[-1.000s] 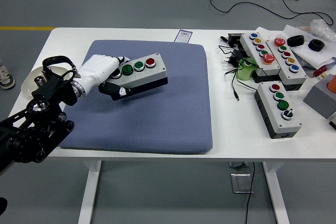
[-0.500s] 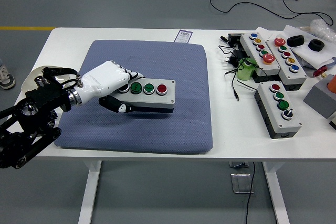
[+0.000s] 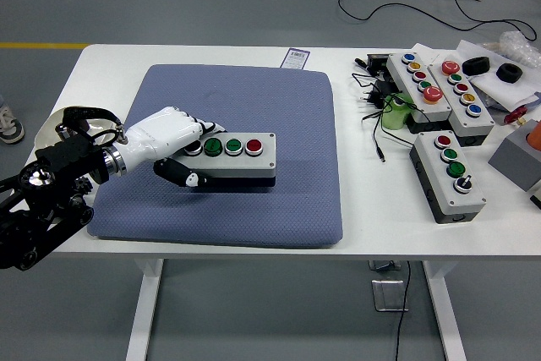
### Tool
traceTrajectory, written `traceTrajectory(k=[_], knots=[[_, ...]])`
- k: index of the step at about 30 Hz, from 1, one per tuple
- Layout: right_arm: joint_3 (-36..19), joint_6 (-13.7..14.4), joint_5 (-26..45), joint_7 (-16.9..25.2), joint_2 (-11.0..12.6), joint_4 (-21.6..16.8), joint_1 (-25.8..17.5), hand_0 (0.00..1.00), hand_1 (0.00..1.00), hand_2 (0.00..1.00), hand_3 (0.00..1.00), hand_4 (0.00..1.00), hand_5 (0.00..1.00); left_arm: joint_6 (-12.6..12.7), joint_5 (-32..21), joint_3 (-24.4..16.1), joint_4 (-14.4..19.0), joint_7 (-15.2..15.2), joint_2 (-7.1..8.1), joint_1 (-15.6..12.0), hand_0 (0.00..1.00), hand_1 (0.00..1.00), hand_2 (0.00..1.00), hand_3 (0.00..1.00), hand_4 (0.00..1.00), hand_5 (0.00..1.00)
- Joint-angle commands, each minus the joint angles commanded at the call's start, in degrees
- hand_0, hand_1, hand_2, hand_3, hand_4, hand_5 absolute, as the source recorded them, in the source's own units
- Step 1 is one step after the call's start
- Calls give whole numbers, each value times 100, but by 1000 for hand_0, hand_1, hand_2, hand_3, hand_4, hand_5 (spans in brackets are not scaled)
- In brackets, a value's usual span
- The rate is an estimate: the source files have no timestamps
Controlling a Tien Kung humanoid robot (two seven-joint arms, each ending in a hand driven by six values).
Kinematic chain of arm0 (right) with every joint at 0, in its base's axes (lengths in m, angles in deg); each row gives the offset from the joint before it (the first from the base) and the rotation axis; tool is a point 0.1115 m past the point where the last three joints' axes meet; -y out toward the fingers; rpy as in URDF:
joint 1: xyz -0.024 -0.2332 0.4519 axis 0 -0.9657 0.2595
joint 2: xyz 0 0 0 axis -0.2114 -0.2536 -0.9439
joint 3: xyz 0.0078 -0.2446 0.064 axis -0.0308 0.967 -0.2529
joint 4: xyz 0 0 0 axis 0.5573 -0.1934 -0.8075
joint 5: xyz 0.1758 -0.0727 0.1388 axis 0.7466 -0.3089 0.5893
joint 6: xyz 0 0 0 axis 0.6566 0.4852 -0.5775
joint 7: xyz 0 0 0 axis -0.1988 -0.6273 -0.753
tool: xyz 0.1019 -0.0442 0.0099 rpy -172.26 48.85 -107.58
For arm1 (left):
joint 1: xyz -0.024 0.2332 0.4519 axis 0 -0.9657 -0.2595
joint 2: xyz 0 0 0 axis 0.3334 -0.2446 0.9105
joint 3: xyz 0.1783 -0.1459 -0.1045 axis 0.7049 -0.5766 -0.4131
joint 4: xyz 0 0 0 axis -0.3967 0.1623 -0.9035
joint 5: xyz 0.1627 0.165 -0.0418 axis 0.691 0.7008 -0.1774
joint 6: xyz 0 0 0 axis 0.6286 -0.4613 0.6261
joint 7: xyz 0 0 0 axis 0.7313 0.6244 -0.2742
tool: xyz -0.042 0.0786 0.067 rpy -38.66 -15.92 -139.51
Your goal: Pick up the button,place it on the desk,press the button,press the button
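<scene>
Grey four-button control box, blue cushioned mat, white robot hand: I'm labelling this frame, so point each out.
Grey four-button control box (image 3: 239,156), head view, top face.
Blue cushioned mat (image 3: 279,107), head view, bare middle.
White left hand (image 3: 161,134), head view, back of hand.

We see open blue pad (image 3: 279,116) all around the 4-button box (image 3: 230,158) except its left end, blocked by the left hand (image 3: 169,143). Right table side is crowded: 3 control boxes (image 3: 448,175), cables (image 3: 372,99).

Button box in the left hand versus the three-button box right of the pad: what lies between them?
Head view: only bare blue pad and a white table strip with a loose black cable separate the held button box from the three-button box.
</scene>
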Motion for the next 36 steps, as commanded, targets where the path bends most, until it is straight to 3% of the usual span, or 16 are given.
traceTrajectory(k=[3, 4, 9, 10, 15, 16, 21, 22, 27, 28, 33, 34, 36], knots=[[9, 3, 16, 1, 2, 0, 1, 673, 658, 674, 624, 310, 173, 151, 49, 54, -26, -32, -1, -15, 60, 97, 161, 249, 139, 2], [9, 3, 18, 1, 2, 0, 0, 673, 658, 674, 624, 310, 173, 227, 78, 70, -39, -42, -6, -16, 135, 161, 257, 310, 184, 2], [-22, -4, -27, -1, -2, 0, 4, 673, 658, 674, 624, 310, 173, 358, 247, 74, -135, -51, -37, -4, 135, 161, 257, 310, 184, 2], [-25, -4, -29, -1, -2, 0, 4, 673, 658, 674, 624, 310, 173, 355, 280, 76, -136, -54, -34, 0, 403, 377, 458, 466, 583, 2], [-13, -5, -24, -4, -2, 0, 7, 673, 658, 674, 624, 310, 173, 183, 649, 73, -169, -80, -35, 11, 403, 377, 458, 466, 583, 2], [-10, -5, -21, -4, -2, 0, 6, 673, 658, 674, 624, 310, 173, 126, 660, 73, -176, -71, -39, 7, 415, 512, 587, 542, 817, 204], [10, -10, -12, -5, 1, 0, 4, 673, 658, 674, 624, 310, 173, -55, 670, 83, -190, -54, -42, -10, 415, 512, 587, 542, 817, 204], [8, -13, -19, -4, 2, 0, 2, 673, 658, 674, 624, 310, 173, -123, 649, 71, -190, -68, -42, -16, 508, 653, 818, 679, 936, 511], [12, -12, 0, 2, 4, 0, -5, 673, 658, 674, 624, 310, 173, -626, 465, -11, -76, -192, -23, -71, 508, 653, 818, 679, 936, 511], [12, -14, -2, 3, 5, 0, -6, 673, 658, 674, 624, 310, 173, -694, 427, -25, -65, -210, -31, -74, 787, 879, 998, 871, 998, 598], [15, -14, -7, 3, 3, 0, -1, 673, 658, 674, 624, 310, 173, -837, 309, -155, -86, -224, -76, -72, 787, 879, 998, 871, 998, 598], [21, -14, 0, 4, 3, 0, -1, 673, 658, 674, 624, 310, 173, -869, 274, -176, -82, -230, -74, -76, 976, 989, 998, 975, 998, 663], [38, -11, 19, 2, 2, 0, 4, 673, 658, 674, 624, 310, 173, -978, 163, -274, -40, -256, -59, -109, 976, 989, 998, 975, 998, 663]])
